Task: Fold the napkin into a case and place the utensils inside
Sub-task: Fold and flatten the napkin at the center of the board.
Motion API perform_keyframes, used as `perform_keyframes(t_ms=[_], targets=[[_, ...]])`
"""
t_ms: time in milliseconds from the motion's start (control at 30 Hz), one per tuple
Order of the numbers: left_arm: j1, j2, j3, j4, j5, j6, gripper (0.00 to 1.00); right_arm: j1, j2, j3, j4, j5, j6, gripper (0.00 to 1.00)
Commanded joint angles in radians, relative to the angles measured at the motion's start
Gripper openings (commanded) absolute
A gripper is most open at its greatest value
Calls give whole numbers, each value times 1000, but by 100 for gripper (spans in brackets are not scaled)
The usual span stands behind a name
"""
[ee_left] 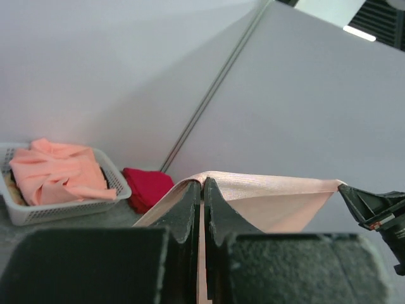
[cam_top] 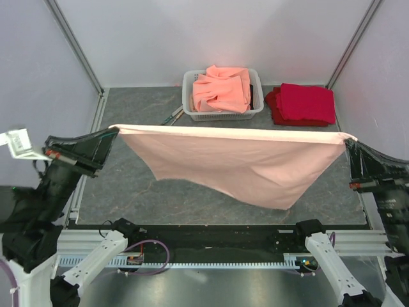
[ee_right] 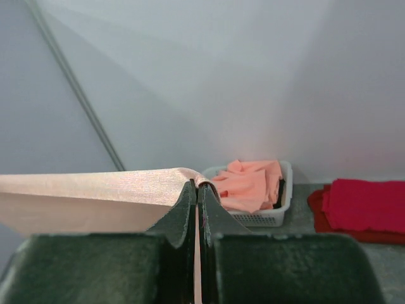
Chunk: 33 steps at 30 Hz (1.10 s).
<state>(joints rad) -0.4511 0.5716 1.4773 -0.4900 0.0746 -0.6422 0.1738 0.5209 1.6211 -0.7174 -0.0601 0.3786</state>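
The pale-pink napkin hangs stretched in the air above the table, its top edge taut between the two arms and its lower corner drooping at the front right. My left gripper is shut on its left corner, and the right gripper is shut on its right corner. In the left wrist view the napkin passes between the closed fingers of my left gripper. The right wrist view shows the same for the napkin and my right gripper. Thin utensils lie left of the basket, partly hidden.
A white basket heaped with orange-salmon cloths stands at the back centre. A pile of deep red cloths lies to its right. White walls with metal posts close in the grey table.
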Motion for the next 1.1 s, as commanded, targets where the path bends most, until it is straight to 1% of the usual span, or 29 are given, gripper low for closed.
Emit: perform_keyframes(t_ms=[0,67,100,167,200,233,300,333,367,400,433,533,567,600,667,700,800,867,967,1067], targets=[[2,112,-90,47,-156,4,2,3,73,-149,-13,210,-1,0],[2,161,-126,54,-223,-16,2,4,120,-211,25,243,-3,0],[2,225,-126,53,-239,-8,2,3,158,-277,45,249,-6,0],[3,290,-123,31,-307,-19,2,3,203,-358,110,258,-10,0],[5,330,-121,18,-331,-22,2,3,250,-383,127,263,-10,0],[18,396,-120,2,-364,-24,2,4,275,-409,180,260,-7,0],[46,465,-140,7,-371,-31,2,4,353,-469,220,275,-4,0],[83,534,-158,13,-365,-40,2,3,381,-486,275,275,-1,0],[101,565,-169,17,-357,-46,2,3,408,-507,298,281,-4,0],[123,595,-175,18,-340,-75,2,3,466,-518,356,281,-7,0],[162,661,-187,25,-282,-80,2,3,502,-523,377,281,-13,0],[190,753,-210,111,-231,-60,2,-3,637,-524,452,286,-12,0],[198,810,-209,140,-210,-57,2,-7,669,-515,469,281,-14,0],[206,835,-207,162,-187,-47,2,-7,727,-517,514,276,-15,0],[218,893,-206,200,-159,-43,2,-7,786,-492,536,270,-26,0],[222,910,-206,209,-159,-47,2,-7,841,-481,550,264,-27,0],[250,982,-189,220,-127,-57,2,-8,936,-441,564,227,-21,0],[267,1005,-176,223,-98,-63,2,-10,976,-434,573,201,-14,0],[276,1028,-183,225,-88,-63,2,-11,1013,-423,573,183,-12,0],[284,1016,-209,214,-82,-70,2,-10,1012,-408,536,160,-12,0]])
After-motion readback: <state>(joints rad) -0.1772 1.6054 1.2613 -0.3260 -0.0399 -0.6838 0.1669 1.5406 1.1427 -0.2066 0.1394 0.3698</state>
